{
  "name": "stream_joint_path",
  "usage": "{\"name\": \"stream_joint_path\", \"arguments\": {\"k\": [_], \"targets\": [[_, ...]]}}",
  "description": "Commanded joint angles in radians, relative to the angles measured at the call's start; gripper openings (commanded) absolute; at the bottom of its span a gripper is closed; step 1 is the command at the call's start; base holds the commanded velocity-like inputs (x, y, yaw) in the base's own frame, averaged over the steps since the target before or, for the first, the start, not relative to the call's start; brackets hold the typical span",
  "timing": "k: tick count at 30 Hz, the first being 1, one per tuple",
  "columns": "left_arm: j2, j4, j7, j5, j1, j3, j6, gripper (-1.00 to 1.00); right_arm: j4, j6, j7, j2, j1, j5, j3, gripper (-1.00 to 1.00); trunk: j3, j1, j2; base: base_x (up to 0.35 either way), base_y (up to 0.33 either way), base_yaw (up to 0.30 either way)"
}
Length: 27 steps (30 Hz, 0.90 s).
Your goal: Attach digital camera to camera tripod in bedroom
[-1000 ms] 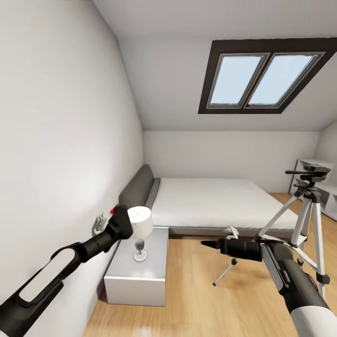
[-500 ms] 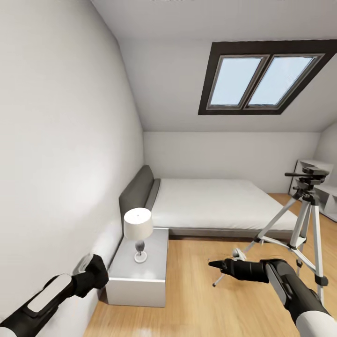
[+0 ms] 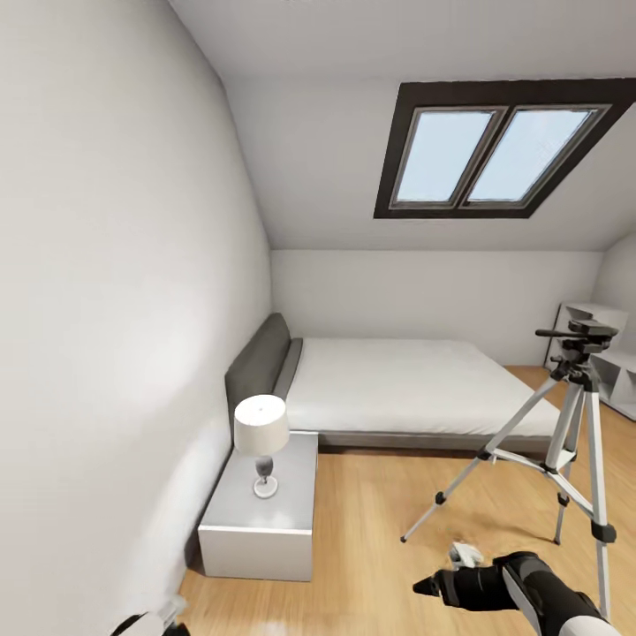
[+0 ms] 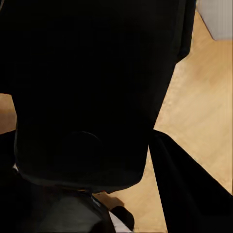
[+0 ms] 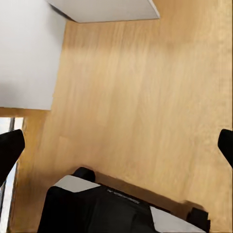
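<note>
You've dropped both arms: the right end effector [image 3: 433, 586] hangs open low over the floor [image 3: 371, 521] near the tripod [image 3: 565, 415]; the left's grip can't be told.

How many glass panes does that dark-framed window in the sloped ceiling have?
2: the left pane and the right pane sit side by side in the dark-framed skylight, split by a centre bar, above the low grey bed.

The camera tripod [image 3: 572, 424] stands upright on the wood floor of the bedroom [image 3: 353, 291], legs splayed.
</note>
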Motion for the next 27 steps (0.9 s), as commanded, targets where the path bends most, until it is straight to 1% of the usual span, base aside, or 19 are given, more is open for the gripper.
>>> {"name": "stream_joint_path", "arguments": {"k": [1, 2, 5, 6, 9, 10, 13, 14, 16, 17, 18, 19, 20, 21, 24, 26, 27], "targets": [[-0.015, 0.033, 0.002, -0.005, -0.001, -0.015, 0.001, -1.00, 0.034, -0.023, -0.020, 0.002, -0.001, 0.026, -0.009, 1.00, 0.002, -0.004, 0.006, 0.000, 0.000, 0.000], [-0.046, 0.100, 0.000, -0.012, -0.001, -0.030, 0.000, -1.00, 0.107, -0.090, -0.077, 0.004, -0.001, 0.070, -0.009, 1.00, 0.005, -0.008, 0.013, 0.000, 0.000, 0.000], [-0.087, 0.179, -0.003, -0.035, 0.000, -0.044, -0.004, -1.00, 0.224, -0.204, -0.175, 0.005, -0.001, 0.130, -0.008, 1.00, 0.014, -0.019, 0.034, 0.000, 0.000, 0.000], [-0.107, 0.211, -0.005, -0.059, 0.005, -0.049, -0.017, -1.00, 0.295, -0.280, -0.246, 0.006, -0.001, 0.161, -0.009, 1.00, 0.018, -0.023, 0.041, 0.000, 0.000, 0.000], [-0.126, 0.239, -0.007, -0.102, 0.034, -0.054, -0.060, -1.00, 0.358, -0.376, -0.349, 0.005, -0.005, 0.190, -0.009, 1.00, 0.027, -0.034, 0.062, 0.000, 0.000, 0.000], [-0.135, 0.248, -0.011, -0.133, 0.067, -0.056, -0.100, -1.00, 0.380, -0.425, -0.412, 0.005, -0.007, 0.202, -0.010, 1.00, 0.030, -0.038, 0.069, 0.000, 0.000, 0.000], [-0.150, 0.255, -0.030, -0.177, 0.116, -0.059, -0.156, -1.00, 0.400, -0.472, -0.487, 0.006, -0.001, 0.213, -0.010, 1.00, 0.040, -0.050, 0.090, 0.000, 0.000, 0.000], [-0.159, 0.258, -0.050, -0.203, 0.142, -0.059, -0.184, -1.00, 0.407, -0.491, -0.521, 0.007, 0.015, 0.217, -0.010, 1.00, 0.043, -0.054, 0.097, 0.000, 0.000, 0.000], [-0.167, 0.261, -0.075, -0.224, 0.160, -0.059, -0.203, -1.00, 0.412, -0.508, -0.545, 0.010, 0.041, 0.221, -0.010, 1.00, 0.049, -0.061, 0.111, 0.000, 0.000, 0.000], [-0.173, 0.263, -0.100, -0.242, 0.176, -0.060, -0.216, -1.00, 0.415, -0.525, -0.563, 0.015, 0.074, 0.224, -0.010, 1.00, 0.052, -0.065, 0.118, 0.000, 0.000, 0.000], [-0.176, 0.264, -0.112, -0.249, 0.183, -0.060, -0.221, -1.00, 0.416, -0.535, -0.569, 0.017, 0.091, 0.225, -0.010, 1.00, 0.055, -0.069, 0.125, 0.000, 0.000, 0.000], [-0.179, 0.265, -0.132, -0.260, 0.198, -0.060, -0.229, -1.00, 0.418, -0.558, -0.581, 0.023, 0.124, 0.226, -0.010, 1.00, 0.058, -0.073, 0.132, 0.000, 0.000, 0.000], [-0.180, 0.266, -0.140, -0.264, 0.205, -0.060, -0.232, -1.00, 0.418, -0.568, -0.586, 0.026, 0.141, 0.226, -0.010, 1.00, 0.061, -0.077, 0.139, 0.000, 0.000, 0.000], [-0.181, 0.267, -0.152, -0.271, 0.217, -0.060, -0.237, -1.00, 0.419, -0.584, -0.595, 0.031, 0.170, 0.225, -0.010, 1.00, 0.065, -0.080, 0.146, 0.000, 0.000, 0.000], [-0.181, 0.268, -0.164, -0.276, 0.232, -0.060, -0.243, -1.00, 0.420, -0.602, -0.604, 0.037, 0.209, 0.222, -0.011, 1.00, 0.074, -0.092, 0.167, 0.000, 0.000, 0.000], [-0.181, 0.268, -0.174, -0.279, 0.247, -0.060, -0.251, -1.00, 0.421, -0.626, -0.611, 0.040, 0.271, 0.217, -0.012, 1.00, 0.080, -0.100, 0.181, 0.000, 0.000, 0.000], [-0.181, 0.269, -0.182, -0.280, 0.254, -0.060, -0.259, -1.00, 0.421, -0.634, -0.612, 0.041, 0.288, 0.216, -0.013, 1.00, 0.083, -0.103, 0.188, 0.000, 0.000, 0.000]]}}
